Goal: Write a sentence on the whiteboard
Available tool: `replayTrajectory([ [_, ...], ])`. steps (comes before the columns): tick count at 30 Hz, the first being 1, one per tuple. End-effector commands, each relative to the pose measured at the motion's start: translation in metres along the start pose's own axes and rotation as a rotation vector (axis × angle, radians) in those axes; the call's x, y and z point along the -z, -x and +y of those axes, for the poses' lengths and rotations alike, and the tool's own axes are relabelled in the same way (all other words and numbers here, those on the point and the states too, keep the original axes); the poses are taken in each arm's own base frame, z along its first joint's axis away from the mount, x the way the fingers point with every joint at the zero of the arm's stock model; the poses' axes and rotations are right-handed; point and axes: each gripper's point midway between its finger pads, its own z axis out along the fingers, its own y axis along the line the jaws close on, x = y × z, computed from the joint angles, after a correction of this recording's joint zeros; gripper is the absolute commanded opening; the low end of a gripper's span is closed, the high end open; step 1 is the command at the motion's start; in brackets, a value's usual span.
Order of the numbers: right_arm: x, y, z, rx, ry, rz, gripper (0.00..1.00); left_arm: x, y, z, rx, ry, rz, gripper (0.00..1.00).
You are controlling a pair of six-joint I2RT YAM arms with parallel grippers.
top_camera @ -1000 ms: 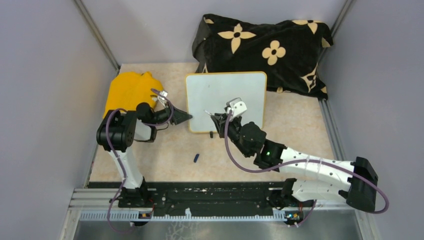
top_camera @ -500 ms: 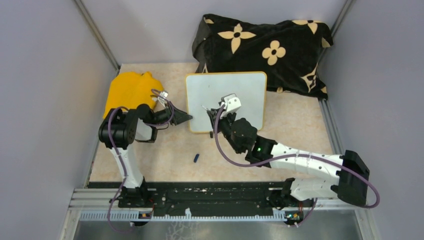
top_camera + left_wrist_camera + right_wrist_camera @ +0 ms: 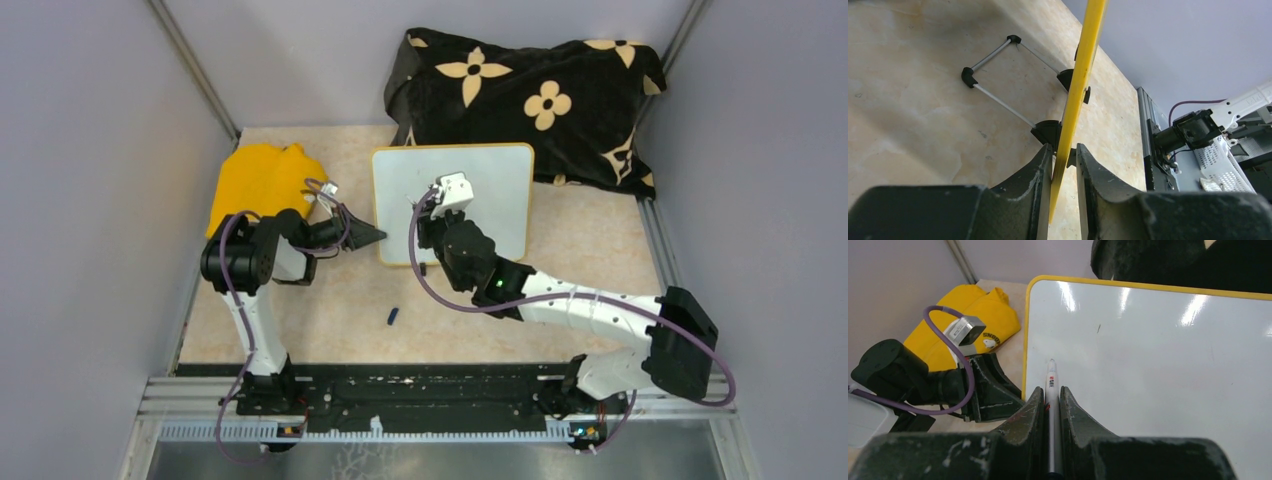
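Observation:
The whiteboard (image 3: 495,185), white with a yellow rim, stands propped up on the table; its surface (image 3: 1158,355) is blank and no sentence shows on it. My left gripper (image 3: 375,235) is closing on the board's left rim, seen edge-on as a yellow strip (image 3: 1078,85) between the fingers of the left gripper (image 3: 1064,160). My right gripper (image 3: 424,213) is shut on a white marker (image 3: 1051,377). The marker tip points at the board's left part near the rim. I cannot tell whether the tip touches. The right gripper (image 3: 1051,390) is in front of the board.
A yellow garment (image 3: 260,180) lies left of the board, behind my left arm. A black flowered cloth (image 3: 530,95) is bunched at the back. A small blue cap (image 3: 393,316) lies on the table in front of the board. Grey walls close in both sides.
My right gripper has moved with the marker forward and to the left in front of the board. The left gripper is closing on the rim.

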Motion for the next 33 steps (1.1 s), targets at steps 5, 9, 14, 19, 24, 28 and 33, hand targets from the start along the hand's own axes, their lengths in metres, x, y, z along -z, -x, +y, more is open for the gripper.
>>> replayTrajectory([
  [5, -0.026, 0.025, 0.002, -0.022, -0.033, -0.029, 0.0, -0.006, 0.001, -0.008, -0.067, -0.054, 0.016, 0.22],
  [9, -0.036, 0.022, 0.0, 0.006, -0.05, -0.025, 0.0, -0.006, 0.002, -0.008, -0.077, -0.053, 0.014, 0.19],
  [14, -0.047, 0.019, 0.0, 0.025, -0.065, -0.023, 0.0, -0.005, 0.0, -0.006, -0.075, -0.046, 0.017, 0.16],
  [19, -0.056, 0.018, -0.002, 0.045, -0.073, -0.037, 0.0, -0.005, -0.002, -0.002, -0.074, -0.036, 0.02, 0.14],
  [24, -0.063, 0.015, -0.003, 0.044, -0.072, -0.039, 0.0, -0.005, -0.003, -0.001, -0.071, -0.032, 0.02, 0.13],
  [28, -0.066, 0.015, -0.003, 0.04, -0.074, -0.045, 0.0, -0.005, -0.002, 0.0, -0.068, -0.025, 0.019, 0.12],
  [33, -0.07, 0.02, -0.006, 0.032, -0.082, -0.057, 0.0, -0.005, -0.003, 0.002, -0.066, -0.021, 0.019, 0.11],
])
